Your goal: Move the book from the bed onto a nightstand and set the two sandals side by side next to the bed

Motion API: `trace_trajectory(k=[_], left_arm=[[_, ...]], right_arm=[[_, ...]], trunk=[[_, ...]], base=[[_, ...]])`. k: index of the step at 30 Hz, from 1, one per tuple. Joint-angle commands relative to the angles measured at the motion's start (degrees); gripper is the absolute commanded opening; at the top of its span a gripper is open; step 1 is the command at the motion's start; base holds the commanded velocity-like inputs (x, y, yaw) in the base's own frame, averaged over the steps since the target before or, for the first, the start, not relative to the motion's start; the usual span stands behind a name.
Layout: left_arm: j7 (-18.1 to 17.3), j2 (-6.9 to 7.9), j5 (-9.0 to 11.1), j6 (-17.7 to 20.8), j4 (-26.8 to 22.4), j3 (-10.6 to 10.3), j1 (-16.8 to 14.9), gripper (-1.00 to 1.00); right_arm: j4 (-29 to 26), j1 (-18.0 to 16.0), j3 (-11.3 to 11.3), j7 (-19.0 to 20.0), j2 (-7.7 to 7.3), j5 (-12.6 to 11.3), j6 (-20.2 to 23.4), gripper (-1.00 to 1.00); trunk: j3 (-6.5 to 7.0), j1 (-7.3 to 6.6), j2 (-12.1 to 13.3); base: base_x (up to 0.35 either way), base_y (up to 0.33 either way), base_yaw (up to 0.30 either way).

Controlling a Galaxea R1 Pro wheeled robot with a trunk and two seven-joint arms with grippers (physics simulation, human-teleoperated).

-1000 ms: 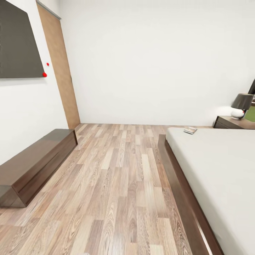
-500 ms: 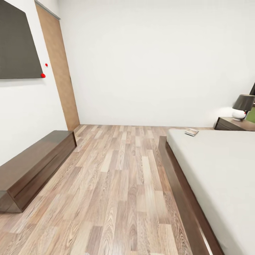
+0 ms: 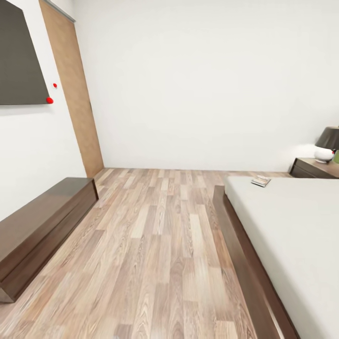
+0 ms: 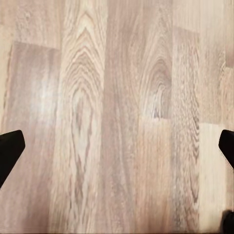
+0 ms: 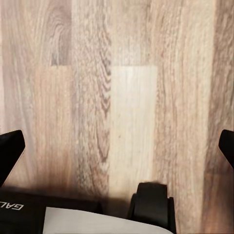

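Observation:
In the head view the bed [image 3: 287,226] with its pale mattress and dark wooden frame runs along the right side. The book [image 3: 261,181] lies flat on the mattress near its far corner. Beyond it stands a dark nightstand [image 3: 314,168] against the back wall, carrying a lamp [image 3: 327,144]. The sandals are out of view. In the left wrist view my left gripper [image 4: 117,148] hangs open over bare floor planks, its fingertips [image 4: 9,151] far apart. My right gripper [image 5: 117,148] is open too, over floor, with part of my base [image 5: 97,214] below it.
A long dark wooden bench [image 3: 37,230] runs along the left wall under a dark panel [image 3: 21,61]. A brown door [image 3: 73,89] stands in the far left corner. A wide strip of wood-plank floor [image 3: 155,245] lies between bench and bed.
The whole head view has shifted: bench, door and wall panel have slid left and the bed end sits lower, so the camera has advanced. The book and lamp lie as before.

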Motion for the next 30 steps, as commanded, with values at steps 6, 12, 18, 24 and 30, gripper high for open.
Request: trace_trajectory(k=[6,12,18,24,30], left_arm=[[-0.1,0.03,0.47,-0.17,0.06,-0.47,-0.05,1.0],[-0.05,-0.31,0.23,0.05,-0.51,-0.47,-0.05,1.0],[-0.01,-0.97,0.04,0.19,-5.53,-0.42,-0.3,1.0],[0.04,-1.09,0.03,0.35,-9.77,-0.41,-0.33,1.0],[0.03,-1.04,0.19,0.37,-9.13,-0.47,-0.32,1.0]], right_arm=[[0.2,-0.1,-0.14,0.29,-0.02,-0.65,-0.31,1.0],[0.06,-0.1,-0.28,0.3,-0.02,-0.75,-0.3,1.0],[-0.1,-0.1,-0.45,0.5,-0.1,-0.75,-0.19,1.0],[-0.47,-0.1,-0.56,0.75,-0.31,-0.83,0.0,1.0],[-0.58,-0.1,-0.57,0.75,-0.55,-0.85,0.0,1.0]], trunk=[[-0.06,0.03,-0.02],[-0.06,0.03,-0.02],[-0.06,0.03,-0.02],[-0.06,0.03,-0.02],[-0.06,0.03,-0.02]], base=[[0.33,0.0,0.0],[0.331,0.0,0.0],[0.332,0.0,0.0],[0.332,0.0,0.0],[0.332,0.0,0.0]])
